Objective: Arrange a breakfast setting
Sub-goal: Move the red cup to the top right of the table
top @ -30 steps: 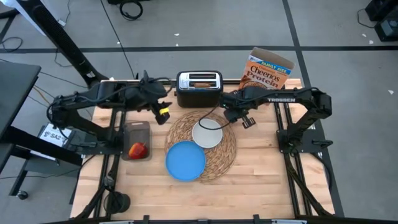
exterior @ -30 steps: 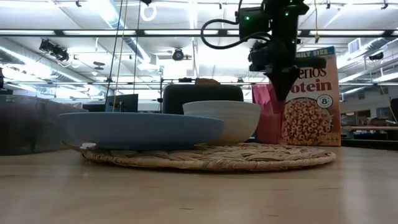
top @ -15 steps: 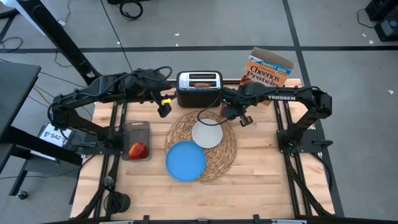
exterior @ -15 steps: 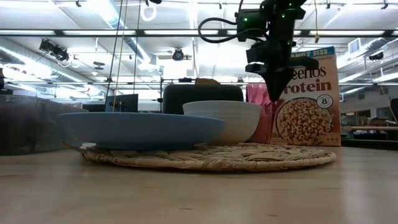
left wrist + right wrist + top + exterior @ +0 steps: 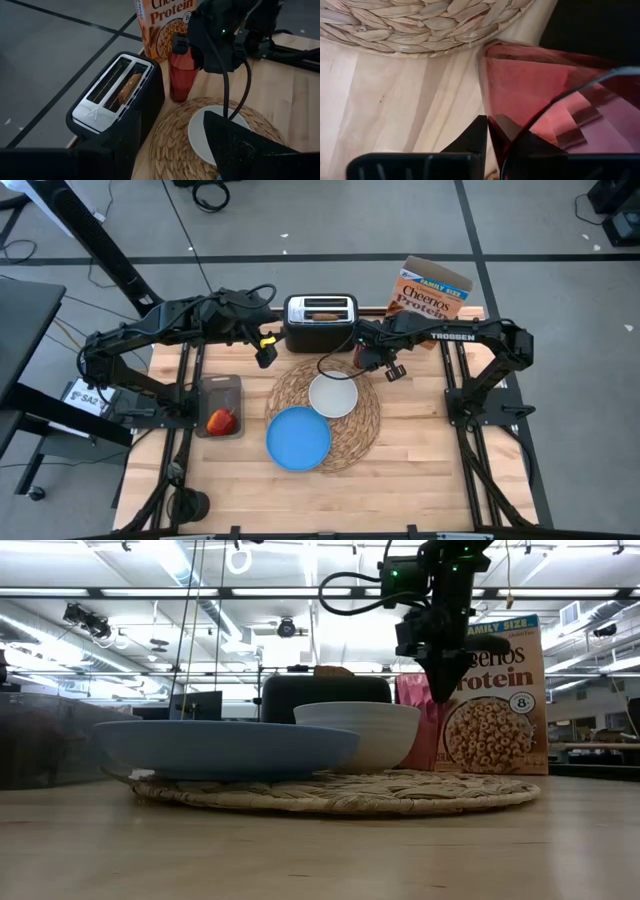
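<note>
- Nearest me on the table sat the small blue plate (image 5: 298,438), overlapping the near edge of the round woven straw placemat (image 5: 360,423), with the white bowl (image 5: 332,396) just behind it on the mat.
- Off to the left the red apple (image 5: 222,420) lay in the grey tray (image 5: 218,387), untouched.
- I judged the step in hand to be the translucent red cup (image 5: 181,74): it stood upright on the bare wood between the toaster (image 5: 320,322) and the Cheerios box (image 5: 430,293), just off the far rim of the mat.
- My right gripper (image 5: 366,356) hung right over the cup; in its wrist view one dark fingertip (image 5: 479,131) sat against the outside of the cup's wall while the other side ran down past the rim, so I took the fingers as straddling the wall, but I could not tell whether they had closed on it.
- Next, as I read it, I needed a firm pinch on that wall, then a straight lift, to clear the toaster beside it.
- My left gripper (image 5: 264,352) hovered beside the toaster with its fingers spread wide and nothing between them.
- The toast slice (image 5: 129,85) stood in a toaster slot, farthest back and yet to be fetched.
</note>
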`<state>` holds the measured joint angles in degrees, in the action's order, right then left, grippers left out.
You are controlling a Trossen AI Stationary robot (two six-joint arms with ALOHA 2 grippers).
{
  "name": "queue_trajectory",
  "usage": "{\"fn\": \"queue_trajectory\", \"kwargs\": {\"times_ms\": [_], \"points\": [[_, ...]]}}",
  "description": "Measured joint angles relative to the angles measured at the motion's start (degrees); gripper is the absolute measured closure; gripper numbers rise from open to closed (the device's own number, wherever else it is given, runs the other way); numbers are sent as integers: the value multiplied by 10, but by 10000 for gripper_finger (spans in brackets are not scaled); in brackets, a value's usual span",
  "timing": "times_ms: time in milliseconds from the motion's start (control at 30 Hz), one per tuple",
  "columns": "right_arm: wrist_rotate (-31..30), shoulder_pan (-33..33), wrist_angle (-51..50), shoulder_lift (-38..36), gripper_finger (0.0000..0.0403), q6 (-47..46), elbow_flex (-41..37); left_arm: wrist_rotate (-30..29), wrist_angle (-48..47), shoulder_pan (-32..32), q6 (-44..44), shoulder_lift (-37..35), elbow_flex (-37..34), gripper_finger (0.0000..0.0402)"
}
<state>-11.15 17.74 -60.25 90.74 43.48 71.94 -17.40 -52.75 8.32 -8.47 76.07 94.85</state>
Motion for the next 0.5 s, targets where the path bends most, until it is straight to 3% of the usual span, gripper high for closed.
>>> {"fn": "queue_trajectory", "kwargs": {"times_ms": [267, 500], "points": [[-4, 0, 7, 0, 305, -4, 7, 0, -11, 0, 1, 0, 0, 177], [-12, 5, 6, 0, 297, -9, 44, -1, -16, 9, 1, 0, 0, 177]]}}
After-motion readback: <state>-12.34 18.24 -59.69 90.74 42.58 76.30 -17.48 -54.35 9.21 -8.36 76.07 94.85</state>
